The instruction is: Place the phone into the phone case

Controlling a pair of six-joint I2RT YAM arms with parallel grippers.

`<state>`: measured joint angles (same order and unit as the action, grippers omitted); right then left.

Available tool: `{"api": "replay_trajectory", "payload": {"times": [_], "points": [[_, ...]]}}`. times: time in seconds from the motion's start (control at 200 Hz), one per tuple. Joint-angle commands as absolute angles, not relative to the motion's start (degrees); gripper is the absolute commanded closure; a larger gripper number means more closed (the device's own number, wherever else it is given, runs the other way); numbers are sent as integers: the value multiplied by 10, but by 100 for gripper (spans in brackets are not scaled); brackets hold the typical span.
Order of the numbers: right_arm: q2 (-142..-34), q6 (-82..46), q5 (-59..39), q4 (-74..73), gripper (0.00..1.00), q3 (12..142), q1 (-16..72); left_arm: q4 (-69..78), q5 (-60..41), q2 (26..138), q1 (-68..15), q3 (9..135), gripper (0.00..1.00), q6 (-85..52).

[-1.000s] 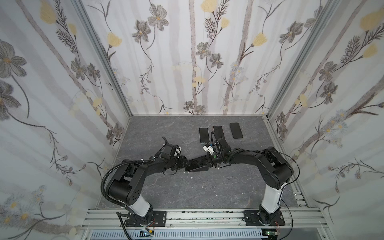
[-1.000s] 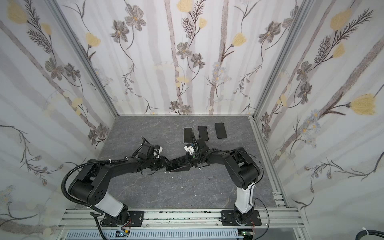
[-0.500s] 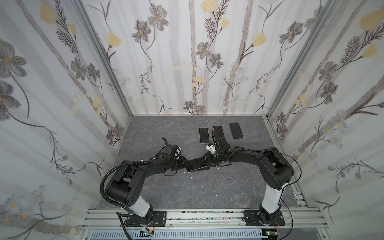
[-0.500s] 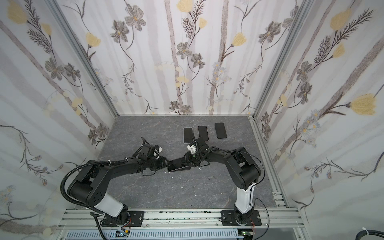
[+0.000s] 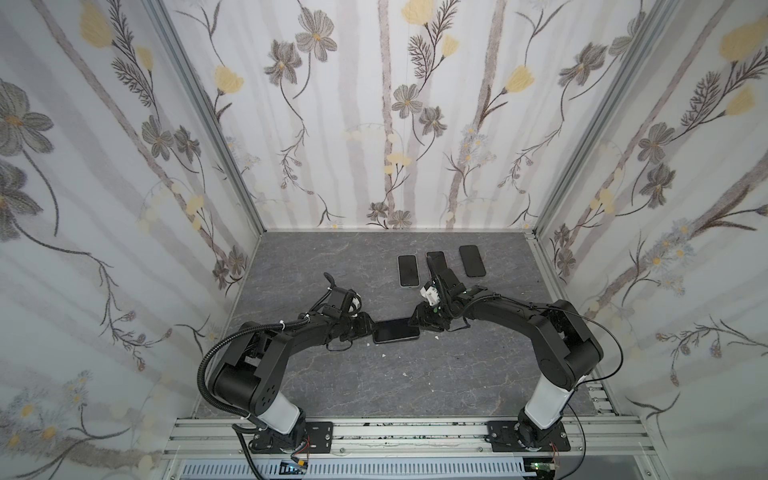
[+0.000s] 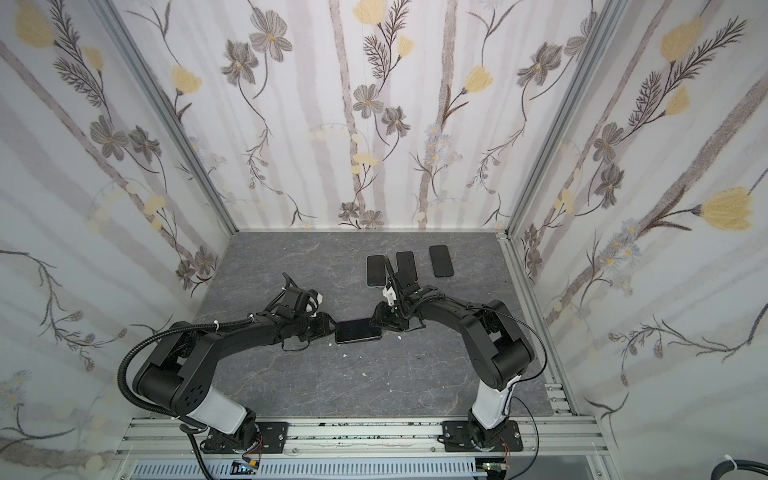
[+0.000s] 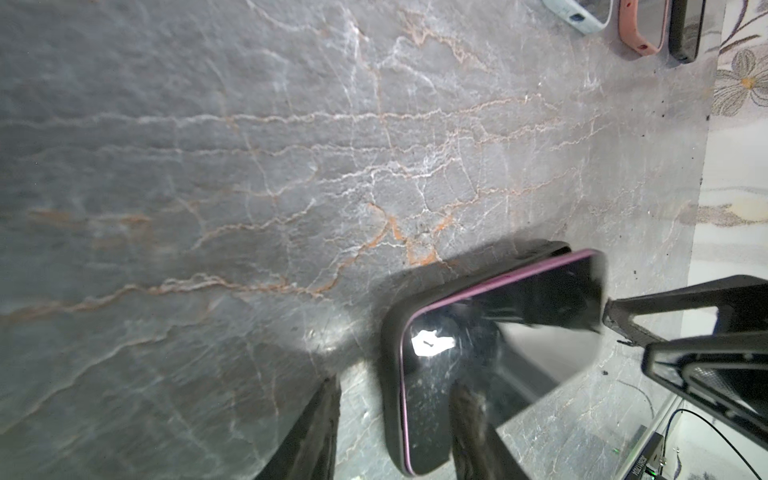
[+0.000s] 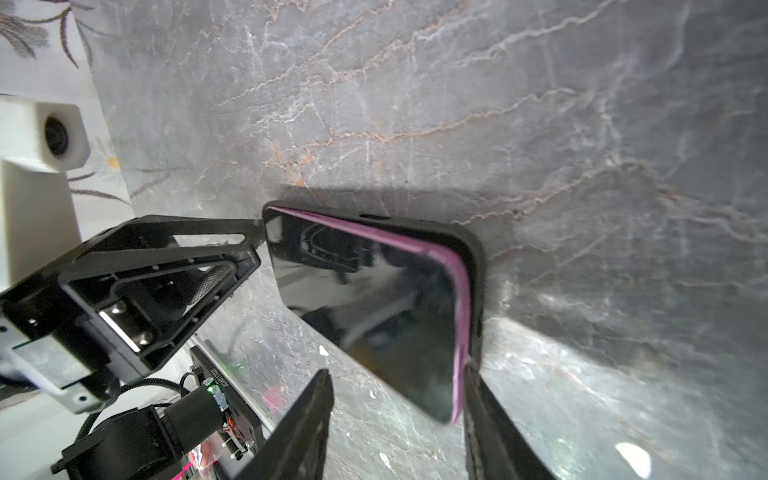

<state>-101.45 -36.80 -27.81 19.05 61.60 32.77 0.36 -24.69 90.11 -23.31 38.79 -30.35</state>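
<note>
A phone (image 5: 395, 330) with a dark screen and purple edge lies in a black phone case (image 7: 388, 374) at the table's middle, seen in both top views. Its purple edge (image 8: 459, 332) stands above the case's rim (image 8: 478, 257) along one long side and one end. My left gripper (image 5: 365, 326) is at the phone's left end, open, with one finger (image 7: 469, 415) over the screen. My right gripper (image 5: 417, 322) is at the right end, open, with one finger (image 8: 486, 415) against the case's corner and the other finger (image 8: 307, 428) over bare table.
Three more cased phones lie in a row at the back: light blue (image 5: 407, 270), pink (image 5: 436, 262) and black (image 5: 472, 260). The right arm's wrist reaches over the pink one. Flowered walls close in three sides. Small white crumbs (image 5: 383, 355) dot the grey table.
My right gripper has gone from shut to open at the phone's right end. The left gripper has hardly moved, but the phone has shifted slightly right and now lies flatter.
</note>
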Motion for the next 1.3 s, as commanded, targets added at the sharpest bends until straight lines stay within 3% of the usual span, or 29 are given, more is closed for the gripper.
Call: {"api": "replay_trajectory", "payload": {"times": [0.0, 0.395, 0.924, 1.099, 1.199, 1.294], "points": [[-1006, -344, -260, 215, 52, 613, 320, -15, -260, 893, -234, 395, 56, -289], [-1026, -332, -287, 182, 72, 599, 315, -18, -273, 904, -237, 395, 62, -280], [-1060, -343, -301, 160, 86, 599, 350, -5, -291, 934, -251, 394, 68, -292], [-1054, -340, -288, 164, 84, 597, 351, -21, -259, 928, -251, 392, 68, -293], [-1040, -335, -255, 188, 75, 598, 350, -41, -226, 924, -251, 393, 69, -285], [-1026, -330, -236, 205, 72, 596, 347, -53, -204, 923, -251, 394, 68, -278]]}}
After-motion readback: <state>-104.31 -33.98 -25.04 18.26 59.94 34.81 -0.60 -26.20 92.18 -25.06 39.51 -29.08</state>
